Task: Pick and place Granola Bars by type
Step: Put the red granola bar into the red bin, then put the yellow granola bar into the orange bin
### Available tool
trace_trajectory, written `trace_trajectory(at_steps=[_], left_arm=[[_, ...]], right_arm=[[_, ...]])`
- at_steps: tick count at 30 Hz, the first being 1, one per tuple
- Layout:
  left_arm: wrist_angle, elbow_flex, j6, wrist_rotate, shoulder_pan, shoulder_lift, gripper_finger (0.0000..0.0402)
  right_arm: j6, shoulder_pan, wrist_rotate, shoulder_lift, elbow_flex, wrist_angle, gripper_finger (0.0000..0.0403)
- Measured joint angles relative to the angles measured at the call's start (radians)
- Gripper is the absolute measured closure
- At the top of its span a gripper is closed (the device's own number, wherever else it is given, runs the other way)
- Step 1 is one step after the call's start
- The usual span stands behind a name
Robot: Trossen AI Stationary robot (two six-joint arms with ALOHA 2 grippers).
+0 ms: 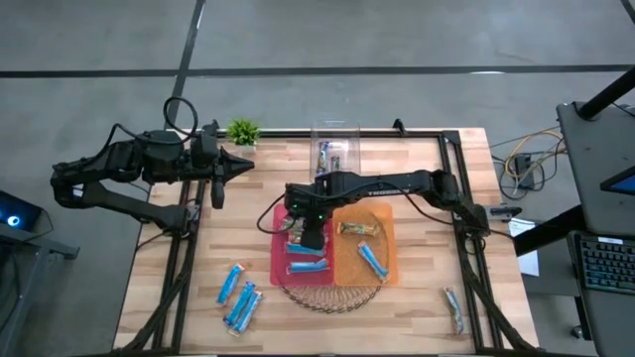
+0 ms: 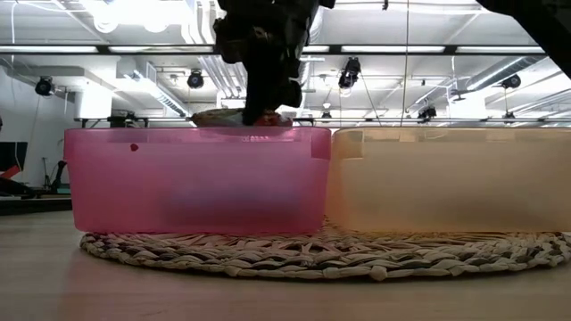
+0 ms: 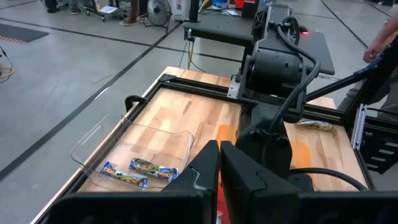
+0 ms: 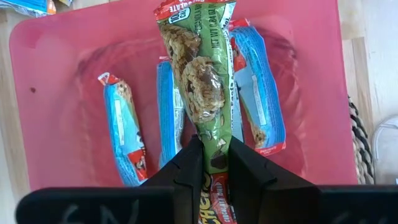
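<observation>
- Sorting is partly done, judging by the top-down picture: the pink bin [image 1: 281, 260] at centre holds a few blue bars [image 1: 307, 266], and the orange bin [image 1: 389, 260] beside it on the right holds a green bar [image 1: 358, 229] and a blue one.
- Left to sort: three blue bars [image 1: 238, 296] loose on the table at lower left, one bar [image 1: 453, 308] at lower right, and a couple in the clear tray [image 1: 335, 132] at the table's top edge.
- The right gripper [image 4: 208, 163] is pinched tight on the end of a green-wrapped bar [image 4: 202, 74], which sticks out over the blue bars lying in the pink bin.
- The right arm reaches in from the right of the frame, its gripper pointing down, just above the pink bin's rim in the table-level picture.
- The left gripper [image 3: 219, 163] is fully closed and empty, parked high over the table's upper-left part near the small plant [image 1: 242, 131].
- The held bar's colour matches the green one in the orange bin, but it is being held over the pink bin.
</observation>
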Motion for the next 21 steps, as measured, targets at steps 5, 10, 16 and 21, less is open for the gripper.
trace_trajectory(at_steps=[5,10,16,21], left_arm=[[0.0,0.0,0.0,0.0,0.0,0.0,0.0402],[0.0,0.0,0.0,0.0,0.0,0.0,0.0402],[0.0,0.0,0.0,0.0,0.0,0.0,0.0402],[0.0,0.0,0.0,0.0,0.0,0.0,0.0402]], right_arm=[[-0.004,0.0,-0.021,0.0,-0.001,0.0,0.035],[-0.002,0.0,-0.038,0.0,-0.005,-0.001,0.032],[0.029,0.0,-0.041,0.0,-0.009,0.0,0.0261],[0.027,0.0,-0.041,0.0,-0.009,0.0,0.0232]])
